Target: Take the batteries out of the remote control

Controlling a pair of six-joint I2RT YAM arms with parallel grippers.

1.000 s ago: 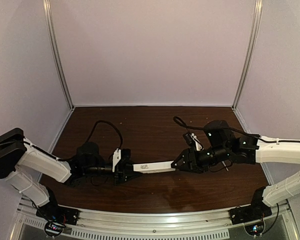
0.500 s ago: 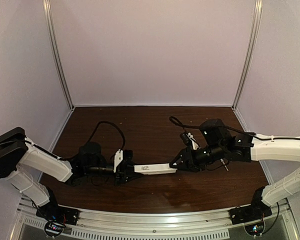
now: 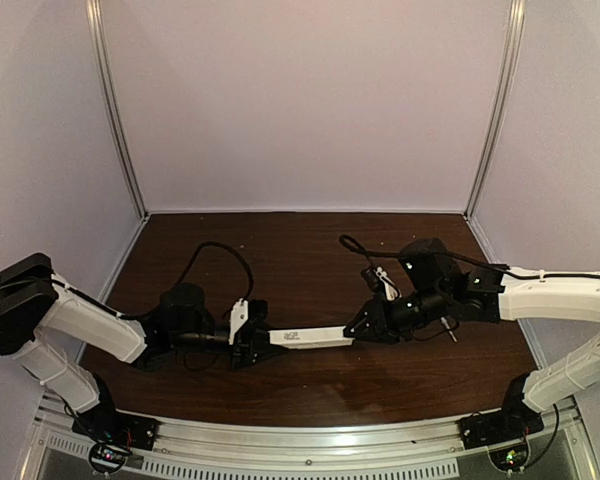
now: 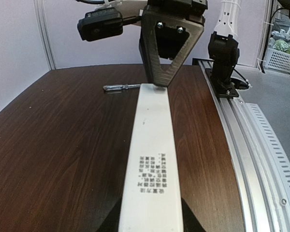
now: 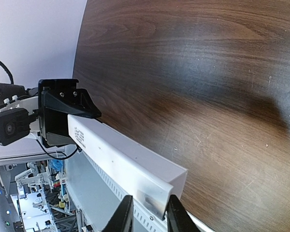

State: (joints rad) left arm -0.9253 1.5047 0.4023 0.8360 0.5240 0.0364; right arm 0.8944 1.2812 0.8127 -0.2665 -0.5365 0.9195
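The dark wooden table (image 3: 310, 385) stretched under the white remote control (image 3: 310, 337). The remote was held above it with its long axis running left to right and its printed label facing up. The left gripper (image 3: 258, 340) was clamped on one end and the right gripper (image 3: 360, 328) was closing on the other. A small screwdriver (image 4: 121, 87) lay on the table beyond the right gripper, not touching the remote.
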